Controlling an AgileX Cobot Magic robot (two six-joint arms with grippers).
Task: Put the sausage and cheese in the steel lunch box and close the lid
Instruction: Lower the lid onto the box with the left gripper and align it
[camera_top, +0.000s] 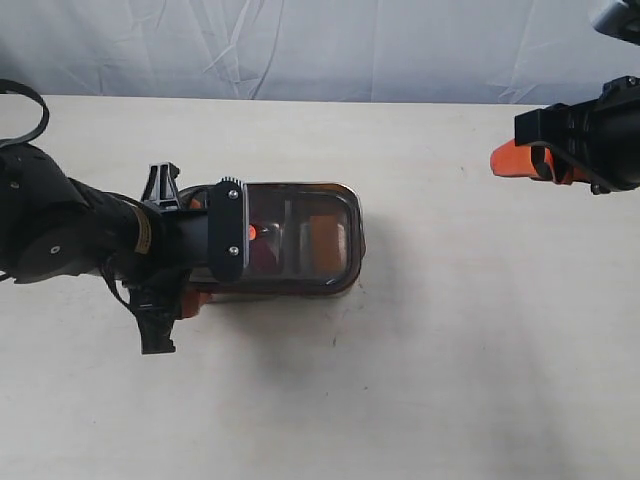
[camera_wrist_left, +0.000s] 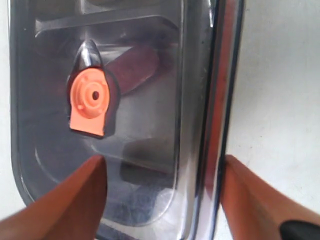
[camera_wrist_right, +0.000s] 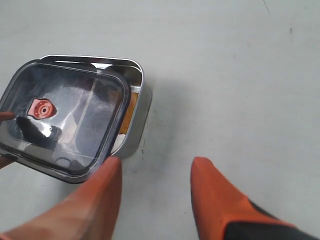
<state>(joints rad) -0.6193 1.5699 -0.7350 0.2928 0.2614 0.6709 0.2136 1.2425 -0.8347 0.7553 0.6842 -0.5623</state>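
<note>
Your left fingers (camera_wrist_left: 75, 200) stand released, straddling one edge of the lid (camera_wrist_left: 50, 60), which rests askew on the steel lunch box (camera_wrist_right: 142, 100); beyond their tips the sausage (camera_wrist_left: 135, 67) shows through it. Your right fingers (camera_wrist_right: 215, 195), parted and empty, hang well away over the worktop (camera_wrist_right: 225, 75).

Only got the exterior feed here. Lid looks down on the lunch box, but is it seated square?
Observer: No. The right wrist view shows the lid sitting offset, with the lunch box rim and one corner bare beyond it.
Operator: Sausage inside? Can't tell from here.
Observer: Yes. In the left wrist view the sausage is a dark red shape under the lid, beside the orange valve tab.
Operator: Grip on the lid released?
Observer: Yes. The left hand is open, one finger over the lid and the other beyond its edge.
</note>
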